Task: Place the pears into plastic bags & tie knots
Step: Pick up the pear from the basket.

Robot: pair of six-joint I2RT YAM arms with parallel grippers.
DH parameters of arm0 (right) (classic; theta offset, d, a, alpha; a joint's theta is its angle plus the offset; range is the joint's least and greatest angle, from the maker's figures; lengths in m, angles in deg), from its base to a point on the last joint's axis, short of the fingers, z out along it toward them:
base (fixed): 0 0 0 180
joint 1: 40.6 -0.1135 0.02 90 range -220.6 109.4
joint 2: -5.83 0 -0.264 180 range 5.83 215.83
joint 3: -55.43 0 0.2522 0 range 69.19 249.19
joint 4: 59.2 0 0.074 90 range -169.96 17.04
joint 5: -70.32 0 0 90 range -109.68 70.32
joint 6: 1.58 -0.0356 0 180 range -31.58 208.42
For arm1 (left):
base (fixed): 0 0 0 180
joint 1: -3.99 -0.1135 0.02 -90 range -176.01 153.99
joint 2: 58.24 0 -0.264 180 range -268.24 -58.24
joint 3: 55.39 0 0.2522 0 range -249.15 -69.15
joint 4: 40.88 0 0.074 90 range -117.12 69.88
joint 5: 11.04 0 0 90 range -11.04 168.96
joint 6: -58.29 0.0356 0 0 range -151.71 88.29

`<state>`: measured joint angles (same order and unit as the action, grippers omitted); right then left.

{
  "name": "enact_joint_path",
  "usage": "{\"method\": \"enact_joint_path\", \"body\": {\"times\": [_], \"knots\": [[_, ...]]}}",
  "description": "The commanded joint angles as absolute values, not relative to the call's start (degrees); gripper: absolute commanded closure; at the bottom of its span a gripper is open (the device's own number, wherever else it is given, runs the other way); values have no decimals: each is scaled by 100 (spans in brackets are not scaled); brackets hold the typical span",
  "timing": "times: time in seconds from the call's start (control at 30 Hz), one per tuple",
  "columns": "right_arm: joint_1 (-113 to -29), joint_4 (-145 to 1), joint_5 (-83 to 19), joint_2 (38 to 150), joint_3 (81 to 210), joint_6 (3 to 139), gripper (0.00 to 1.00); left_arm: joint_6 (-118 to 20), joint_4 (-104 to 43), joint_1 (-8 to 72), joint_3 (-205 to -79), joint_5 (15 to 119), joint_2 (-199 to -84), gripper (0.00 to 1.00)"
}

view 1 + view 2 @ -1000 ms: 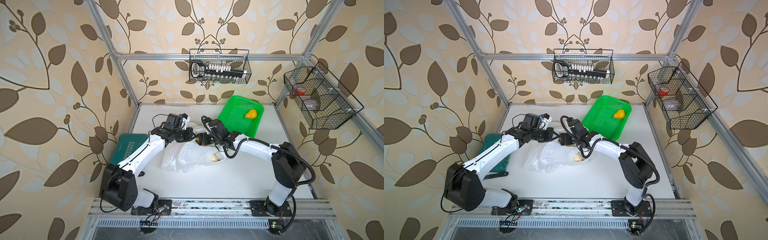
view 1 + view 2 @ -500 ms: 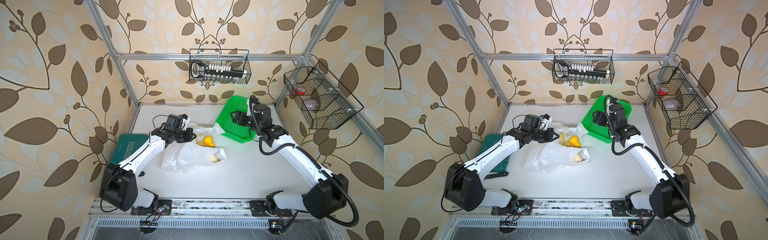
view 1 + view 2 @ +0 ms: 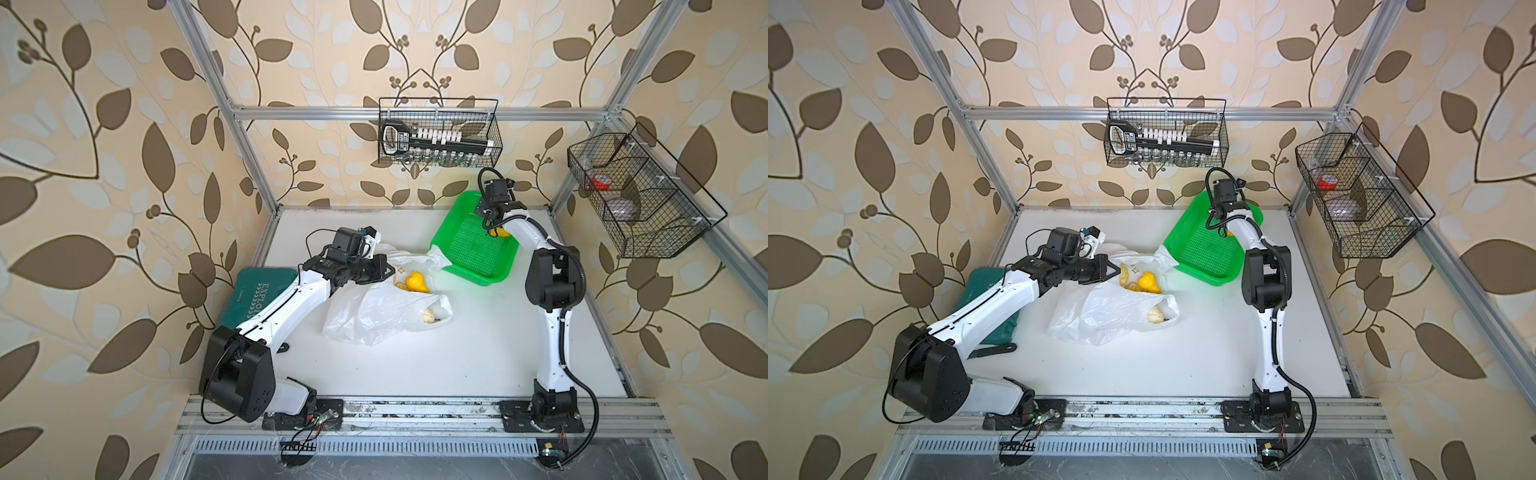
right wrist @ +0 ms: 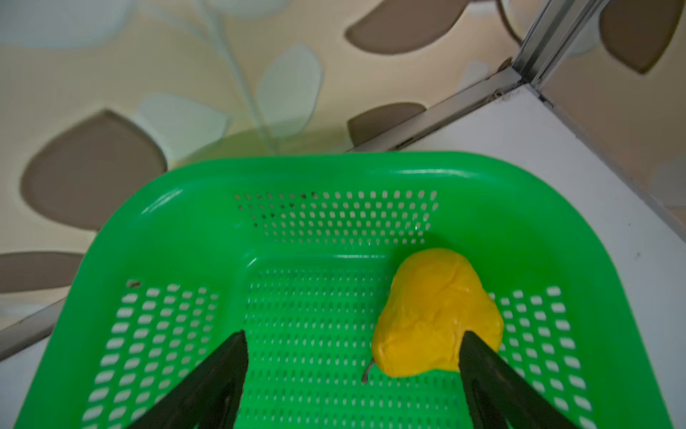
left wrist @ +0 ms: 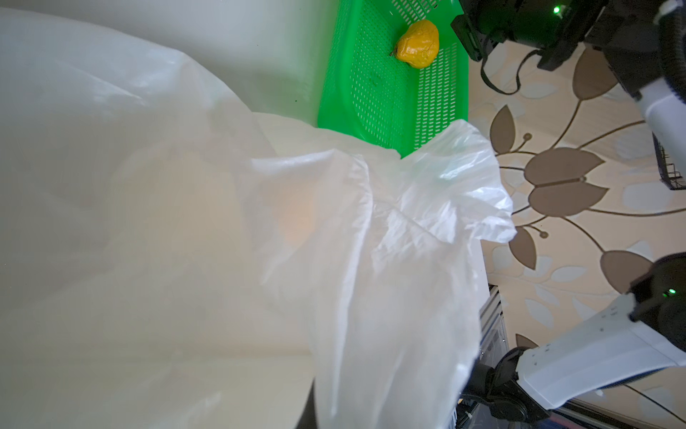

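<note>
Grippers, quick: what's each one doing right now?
Left gripper: shut on the plastic bag, at its mouth edge.
Right gripper: open, empty, over the pear in the green basket.

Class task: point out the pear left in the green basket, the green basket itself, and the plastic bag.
pear (image 4: 434, 315), right wrist view, middle of its body.
green basket (image 4: 334, 174), right wrist view, far rim.
plastic bag (image 3: 374, 316), a top view, crumpled side.

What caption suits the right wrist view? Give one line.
Open right gripper hovers over the yellow pear in the green basket.
</note>
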<state>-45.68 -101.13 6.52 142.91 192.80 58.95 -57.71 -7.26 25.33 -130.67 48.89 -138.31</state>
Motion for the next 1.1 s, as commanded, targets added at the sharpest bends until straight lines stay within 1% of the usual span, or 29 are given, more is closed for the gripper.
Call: {"method": "enact_joint_path", "body": {"times": [0.0, 0.13, 0.27, 0.37, 0.5, 0.6, 0.7, 0.73, 0.8, 0.93, 1.07], "knots": [[-4461, -11046, 1342, 14898, 20112, 6043, 11, -5842, -896, 2554, -13182, 4704, -13865, 100], [-4383, -11111, 1653, 15103, 20113, 5991, 11, -5850, -910, 2552, -13197, 4653, -13857, 100], [-4344, -11049, 1617, 15211, 20005, 6047, 11, -5858, -905, 2555, -13159, 4635, -13818, 100], [-4342, -11007, 1310, 15339, 20006, 6131, 11, -5852, -909, 2557, -13141, 4655, -13797, 100], [-4326, -11246, 704, 15656, 20513, 6255, 14, -5861, -886, 2552, -13123, 4687, -13800, 100], [-4326, -11262, 418, 15631, 20486, 6276, 23, -5860, -874, 2552, -13116, 4735, -13782, 100], [-4324, -11008, 271, 15317, 19971, 6228, 41, -5862, -868, 2554, -13098, 4767, -13766, 100], [-4325, -10859, 247, 15147, 19714, 6219, 49, -5852, -855, 2552, -13095, 4782, -13763, 100], [-4326, -10605, 209, 14850, 19245, 6182, 58, -5834, -833, 2556, -13090, 4806, -13747, 100], [-4357, -10106, -90, 13908, 18205, 6020, 67, -5791, -783, 2552, -13101, 4859, -13741, 100], [-4532, -9428, -334, 12627, 16870, 5907, 67, -5747, -760, 2552, -13134, 4903, -13727, 100]]}}
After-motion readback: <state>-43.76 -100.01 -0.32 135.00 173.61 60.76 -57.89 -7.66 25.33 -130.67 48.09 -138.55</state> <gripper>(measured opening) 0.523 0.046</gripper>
